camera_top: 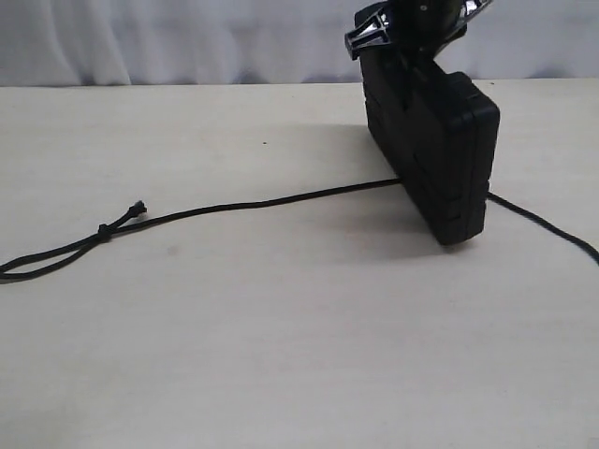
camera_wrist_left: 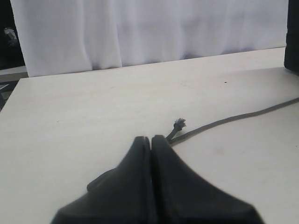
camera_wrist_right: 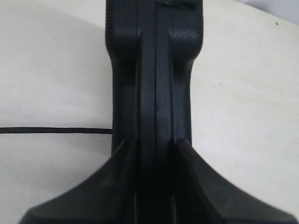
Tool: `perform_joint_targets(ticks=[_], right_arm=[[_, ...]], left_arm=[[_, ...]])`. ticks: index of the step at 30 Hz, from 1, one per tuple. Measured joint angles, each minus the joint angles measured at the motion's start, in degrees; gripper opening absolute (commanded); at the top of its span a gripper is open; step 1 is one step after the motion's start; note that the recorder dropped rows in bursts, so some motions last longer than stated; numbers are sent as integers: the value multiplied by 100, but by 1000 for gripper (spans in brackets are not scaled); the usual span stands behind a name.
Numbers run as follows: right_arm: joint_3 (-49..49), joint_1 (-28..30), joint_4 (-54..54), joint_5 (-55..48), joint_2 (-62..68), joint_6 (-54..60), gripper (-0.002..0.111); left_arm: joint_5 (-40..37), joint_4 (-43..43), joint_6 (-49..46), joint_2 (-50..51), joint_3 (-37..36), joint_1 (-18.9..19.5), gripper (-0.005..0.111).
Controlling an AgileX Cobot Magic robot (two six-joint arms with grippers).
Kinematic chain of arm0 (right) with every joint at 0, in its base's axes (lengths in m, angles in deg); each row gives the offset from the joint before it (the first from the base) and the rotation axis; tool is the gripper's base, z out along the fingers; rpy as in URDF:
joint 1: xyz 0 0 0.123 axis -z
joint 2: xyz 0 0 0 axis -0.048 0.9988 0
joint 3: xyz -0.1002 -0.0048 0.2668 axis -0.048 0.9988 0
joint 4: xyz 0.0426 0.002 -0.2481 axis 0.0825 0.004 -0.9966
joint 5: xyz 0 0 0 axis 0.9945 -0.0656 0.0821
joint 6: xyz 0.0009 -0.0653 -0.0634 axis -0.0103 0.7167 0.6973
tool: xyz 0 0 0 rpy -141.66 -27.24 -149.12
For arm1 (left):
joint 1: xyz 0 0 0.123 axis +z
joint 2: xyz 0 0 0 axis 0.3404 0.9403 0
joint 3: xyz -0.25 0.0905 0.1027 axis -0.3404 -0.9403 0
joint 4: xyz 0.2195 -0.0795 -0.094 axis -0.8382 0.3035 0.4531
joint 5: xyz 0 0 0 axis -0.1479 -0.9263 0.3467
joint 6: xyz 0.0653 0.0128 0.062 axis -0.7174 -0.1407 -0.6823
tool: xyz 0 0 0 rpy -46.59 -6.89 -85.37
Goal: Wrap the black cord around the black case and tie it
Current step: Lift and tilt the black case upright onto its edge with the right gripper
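Exterior camera overlooks the table (camera_top: 281, 374); wrist cameras sit close, all sharing the black cord (camera_top: 281, 199).

**Black on pale cream**

The black case (camera_top: 440, 159) in the right claw (camera_wrist_right: 155, 143) is matte black all over. It has a fine pebbled grain on its raised parts and smoother, slightly glossier bands along the middle seam. That claw's fingers are black too. The black cord (camera_top: 262, 202), running out to either side of the right claw, is plain matte black. Its frayed tip (camera_wrist_left: 179, 123), just ahead of the left claw (camera_wrist_left: 150, 138), shows pale grey. The left claw is smooth black. The worktop (camera_top: 281, 355) is pale cream with a few faint darker specks and smudges. Beyond it hangs a white curtain (camera_top: 168, 42) with soft grey folds.
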Motion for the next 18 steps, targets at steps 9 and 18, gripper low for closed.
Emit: perform_joint_targets(ticks=[9,18], right_arm=[[708,353,1349,658,-560,378,4],[718,353,1814,616,-684,532,4]], left_arm=[[0,0,0,0,0,0,0],[0,0,0,0,0,0,0]])
